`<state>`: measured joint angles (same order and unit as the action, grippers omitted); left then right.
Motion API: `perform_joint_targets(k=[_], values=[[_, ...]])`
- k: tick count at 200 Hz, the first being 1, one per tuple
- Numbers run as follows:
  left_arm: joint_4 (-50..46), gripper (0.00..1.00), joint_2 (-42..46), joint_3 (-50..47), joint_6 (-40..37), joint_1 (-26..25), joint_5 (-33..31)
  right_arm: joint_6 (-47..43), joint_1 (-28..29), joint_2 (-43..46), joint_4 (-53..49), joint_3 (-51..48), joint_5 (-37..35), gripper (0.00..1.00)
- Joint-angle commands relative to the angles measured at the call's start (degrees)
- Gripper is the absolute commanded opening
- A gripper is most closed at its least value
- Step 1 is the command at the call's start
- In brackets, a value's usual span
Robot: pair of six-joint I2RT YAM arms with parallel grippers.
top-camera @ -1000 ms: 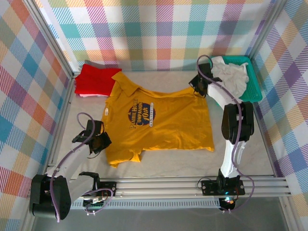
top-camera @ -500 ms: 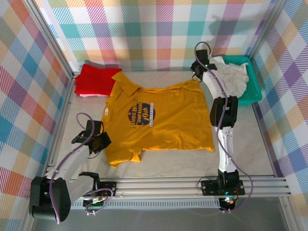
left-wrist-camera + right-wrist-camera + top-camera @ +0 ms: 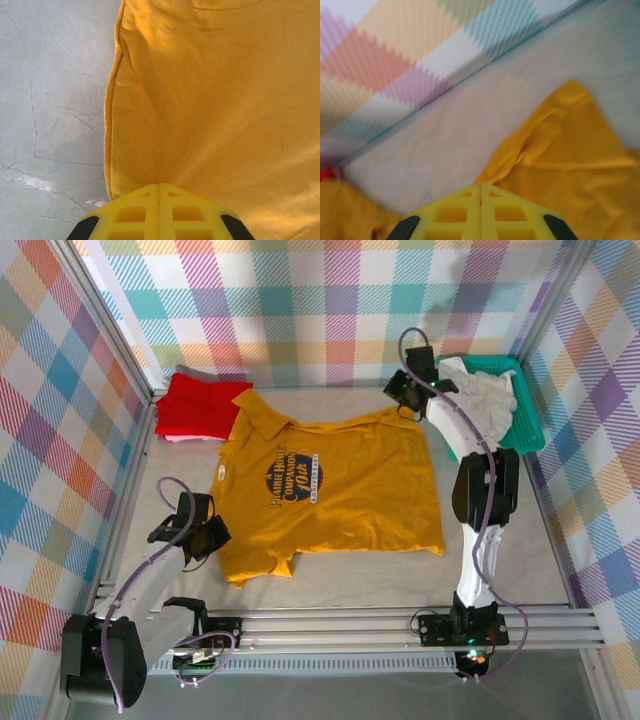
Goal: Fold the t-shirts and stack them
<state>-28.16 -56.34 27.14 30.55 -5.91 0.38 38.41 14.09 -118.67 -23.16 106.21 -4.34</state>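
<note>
The left claw (image 3: 203, 538) is sitting at the near left with its 2 fingers pressed together on the near-left edge of the yellow tee (image 3: 340, 490), by the sleeve. In the left wrist view the cloth is puckering into the closed tips, so the claw is gripping fabric.

The tee is lying spread on the table (image 3: 500, 550), logo up, with its neck to the left and its hem to the right.

At the tee's far-right corner the right claw (image 3: 403, 397) is also closed. In its wrist view a ridge of yellow cloth is running up into the tips, so it appears to be pinching that corner.

The cloth is probably light, soft and limp. It is likely to sag, trail and wrinkle between the 2 holds rather than keep any shape, and loose parts will drag on the table. The stitched hems and corners look like the best places to pinch, since they are thicker and less likely to slip out than a single layer.

Farther back, the red tee (image 3: 195, 405) is lying folded at the far left, touching the yellow sleeve. The white tee (image 3: 485, 395) is lying crumpled in the basket (image 3: 527, 435) at the far right.
</note>
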Motion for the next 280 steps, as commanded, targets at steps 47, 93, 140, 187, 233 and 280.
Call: perform_joint_targets(k=[47,93,140,187,233,280], values=[[-2.0,0.39,2.8,15.3,-2.8,0.1,4.4,-7.3,4.6,5.5,11.4,-21.9,9.2,0.0],[5.6,0.48,-26.1,37.7,-4.6,-0.7,11.6,-9.0,4.7,13.5,15.5,-31.6,9.7,0.0],[-0.2,0.52,-57.2,67.3,-7.3,-5.3,7.1,-16.8,4.8,24.8,17.6,-40.4,12.2,0.22],[-9.2,0.57,-74.3,86.8,-7.2,-6.7,-0.8,-20.5,6.4,34.8,32.2,-56.5,19.6,0.52],[-11.8,0.56,-80.5,93.9,-6.0,-6.8,-4.3,-20.7,9.4,33.4,44.2,-64.9,18.6,0.53],[-12.2,0.56,-84.3,96.6,-4.3,-6.8,-5.9,-18.3,10.5,32.7,48.7,-68.0,17.3,0.54]])
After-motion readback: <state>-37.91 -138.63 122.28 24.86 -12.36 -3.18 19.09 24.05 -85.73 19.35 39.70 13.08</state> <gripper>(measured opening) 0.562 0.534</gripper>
